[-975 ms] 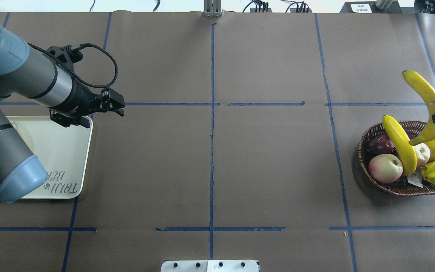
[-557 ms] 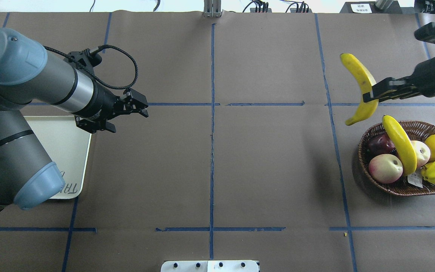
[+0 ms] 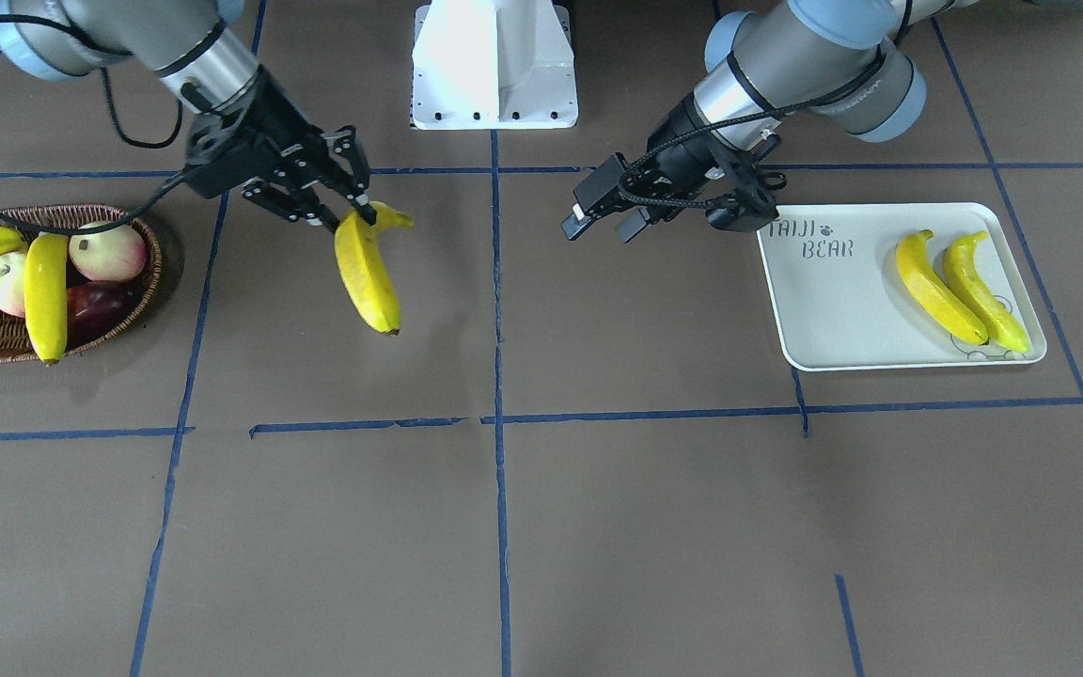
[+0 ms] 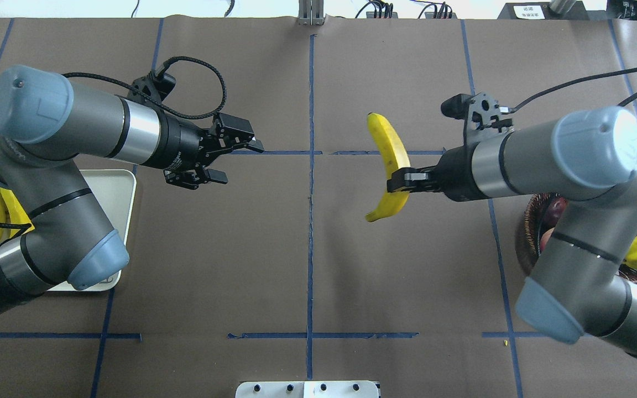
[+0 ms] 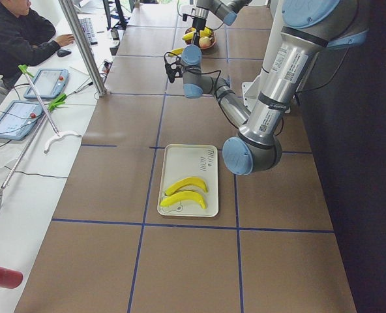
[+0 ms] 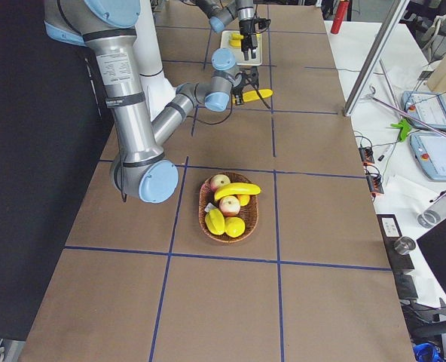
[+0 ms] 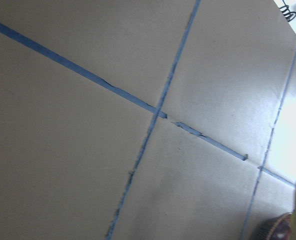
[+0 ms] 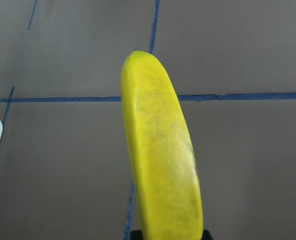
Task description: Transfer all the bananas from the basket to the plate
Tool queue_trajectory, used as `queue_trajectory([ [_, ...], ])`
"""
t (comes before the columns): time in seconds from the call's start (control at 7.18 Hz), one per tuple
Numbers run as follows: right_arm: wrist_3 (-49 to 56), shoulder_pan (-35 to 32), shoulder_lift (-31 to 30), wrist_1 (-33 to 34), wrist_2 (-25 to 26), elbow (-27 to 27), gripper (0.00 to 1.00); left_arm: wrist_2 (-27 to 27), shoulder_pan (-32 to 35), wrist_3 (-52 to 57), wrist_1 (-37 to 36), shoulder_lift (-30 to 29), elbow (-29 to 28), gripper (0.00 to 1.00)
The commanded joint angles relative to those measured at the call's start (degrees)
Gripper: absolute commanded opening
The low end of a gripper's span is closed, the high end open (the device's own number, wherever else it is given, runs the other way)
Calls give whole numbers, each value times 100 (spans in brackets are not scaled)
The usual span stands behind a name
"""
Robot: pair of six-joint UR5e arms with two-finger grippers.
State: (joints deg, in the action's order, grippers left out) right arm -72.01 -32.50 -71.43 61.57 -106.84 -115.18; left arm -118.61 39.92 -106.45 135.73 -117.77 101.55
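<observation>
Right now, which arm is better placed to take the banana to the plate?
Left. The open left pincer faces the banana in the right pincer, and the plate lies on its side.

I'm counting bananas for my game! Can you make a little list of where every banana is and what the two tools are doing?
on the plate: two bananas, side by side
in the air: held banana, gripped by the right tool
in the basket: last banana, lying on other fruit
left tool: open, empty, facing the held banana
</observation>
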Motion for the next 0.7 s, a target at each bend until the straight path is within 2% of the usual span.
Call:
queue_trajectory([
  [0.0, -304, 621, 409, 75, 505, 31, 0, 415, -394, -332, 349, -377, -161, 99],
  [0.28, -384, 719, 437, 110, 699, -13, 0, 900, -643, -350, 349, -868, -590, 99],
  [0.56, -384, 728, 437, 101, 699, -83, 0, 901, -643, -341, 384, -897, -741, 99],
])
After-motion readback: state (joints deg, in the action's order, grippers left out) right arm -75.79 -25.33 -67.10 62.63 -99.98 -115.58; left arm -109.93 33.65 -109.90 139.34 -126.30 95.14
